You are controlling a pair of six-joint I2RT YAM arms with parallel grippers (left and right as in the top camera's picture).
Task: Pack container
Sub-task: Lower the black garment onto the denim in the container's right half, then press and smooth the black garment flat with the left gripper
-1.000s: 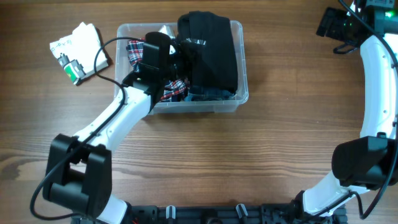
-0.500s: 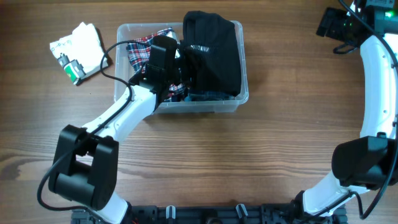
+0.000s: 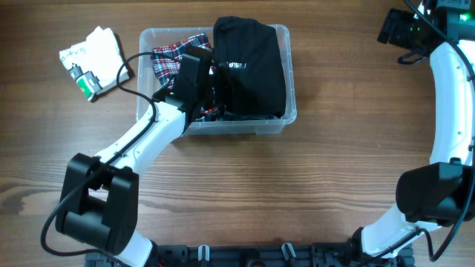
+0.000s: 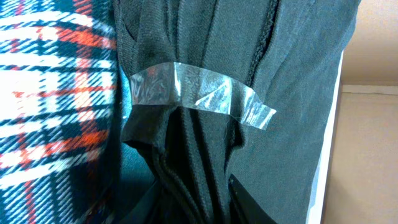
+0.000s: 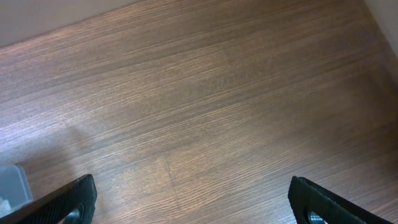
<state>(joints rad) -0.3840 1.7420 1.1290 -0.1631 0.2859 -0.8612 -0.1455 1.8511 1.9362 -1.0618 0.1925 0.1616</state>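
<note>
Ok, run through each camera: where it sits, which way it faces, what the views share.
Overhead: fixed above, facing straight down on table, container and both arms.
Left wrist: on the left arm, close on the black garment and plaid cloth; left gripper tips at the bottom edge.
Right wrist: on the right arm, facing bare table; right gripper fingers in both lower corners.
Shared: overhead and left wrist both show the taped black garment.

No legible text anywhere

My wood table (image 3: 319, 170) carries the clear container (image 3: 245, 127) upper-mid. Just left of it, apart, sits a white folded bundle (image 3: 95, 50) w/ a green/black item (image 3: 86, 80) at its near edge.
</note>
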